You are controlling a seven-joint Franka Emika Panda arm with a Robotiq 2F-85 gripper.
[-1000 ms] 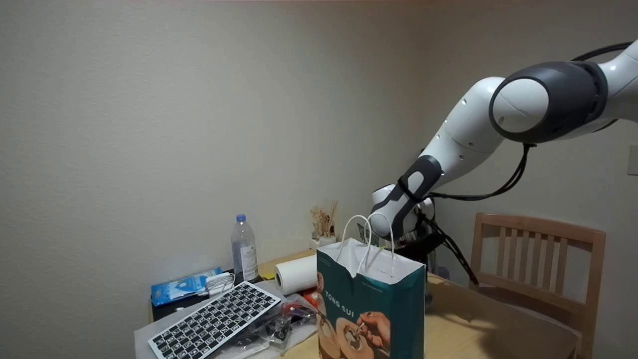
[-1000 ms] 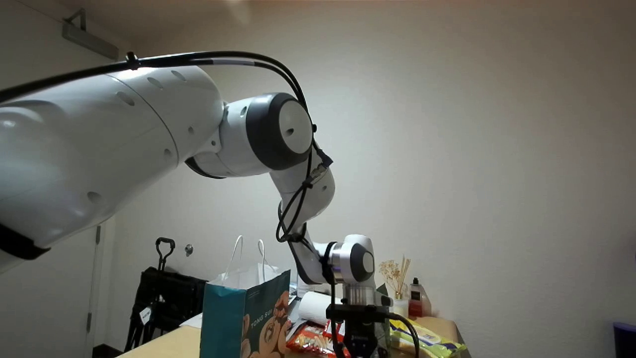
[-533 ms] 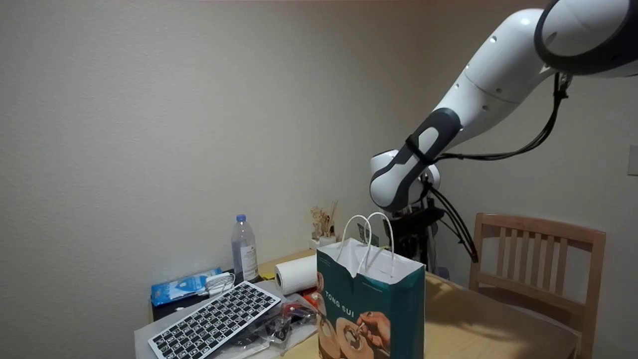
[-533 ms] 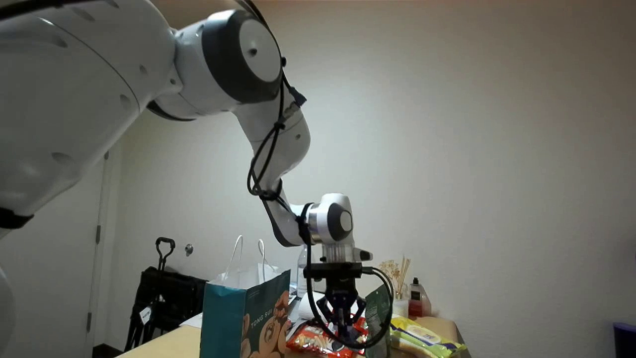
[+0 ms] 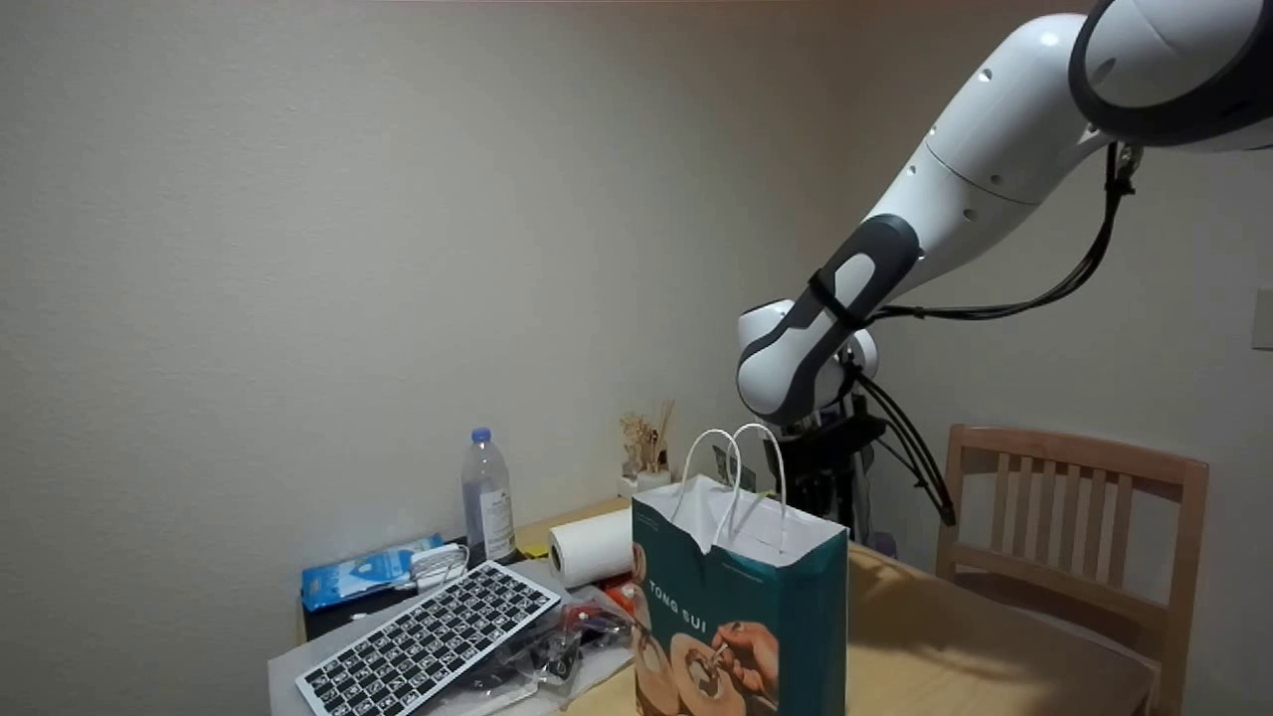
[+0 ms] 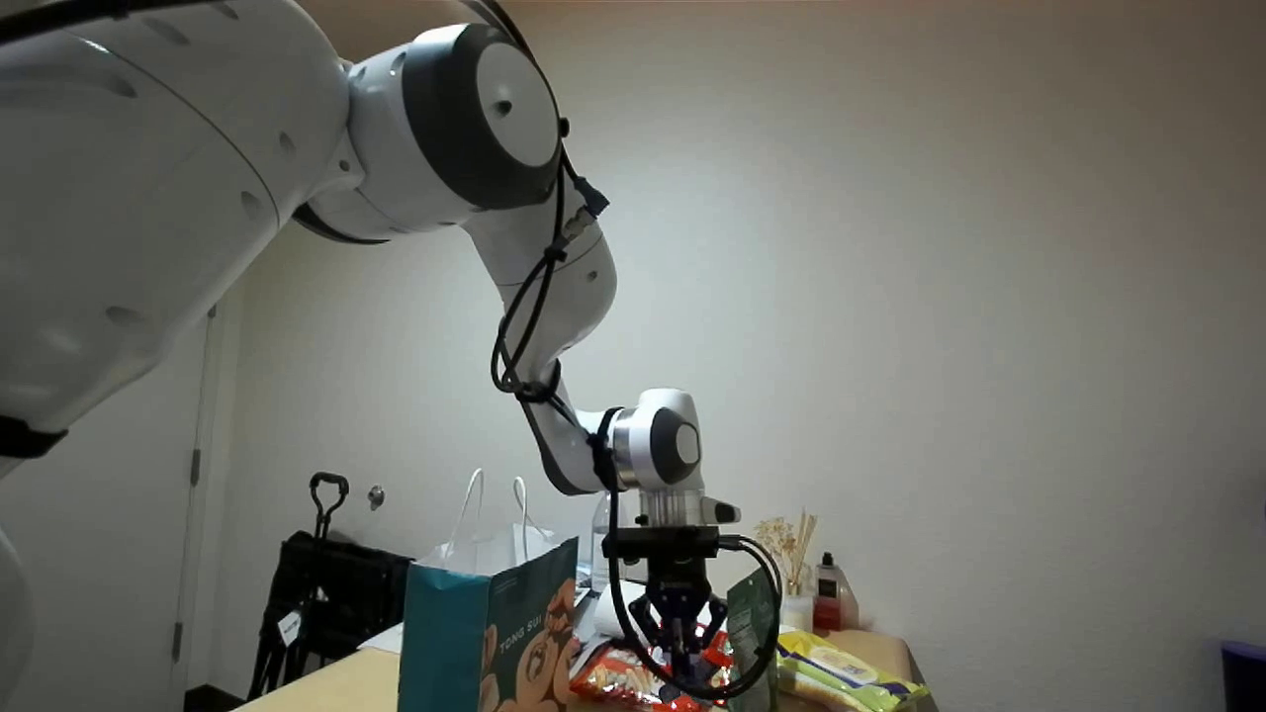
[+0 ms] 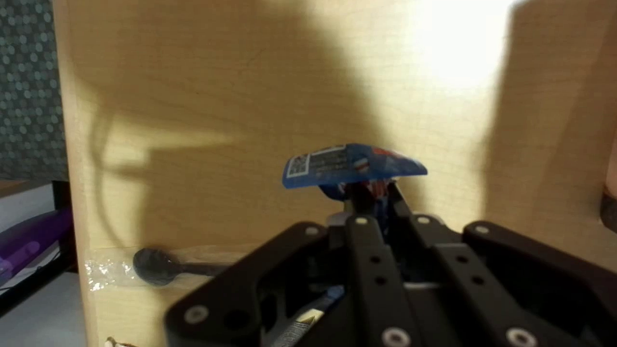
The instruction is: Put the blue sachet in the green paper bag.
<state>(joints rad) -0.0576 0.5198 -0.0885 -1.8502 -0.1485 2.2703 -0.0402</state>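
Exterior views both show the arm [image 6: 559, 277], all smooth, curved white shells, matte charcoal bands and loops of black cable. Around the green paper bag [image 5: 814, 636] spreads the bench [image 5: 925, 622], pale wood with a fine, even grain. In an exterior view the chair [image 5: 1079, 443], plain wood with upright slats across its back, stands to the right of the bag. The bag itself is upright and boxy: dark teal paper, white inside, a dip in the front rim, two looped white handles, and a print of a hand among rounded tan shapes. To its left lies the board [image 5: 428, 641], flat and stiff, patterned with black squares on white. Just beside the bag, partly hidden by it, is the paper roll [image 5: 590, 547], a white cylinder on its side; behind and farther left of the bag stands the bottle [image 5: 487, 502], clear, blue-capped, with a pale label. In an exterior view the gripper [image 6: 682, 672], black and angular with jointed links, hangs to the right of the bag, apart from it. Also right of the bag lies the red packet [image 6: 623, 675], shiny crinkled film. In the wrist view the slim fingers [image 7: 368, 246] pinch the blue sachet [image 7: 332, 168], thin bowed film with a small square code, outside the bag.
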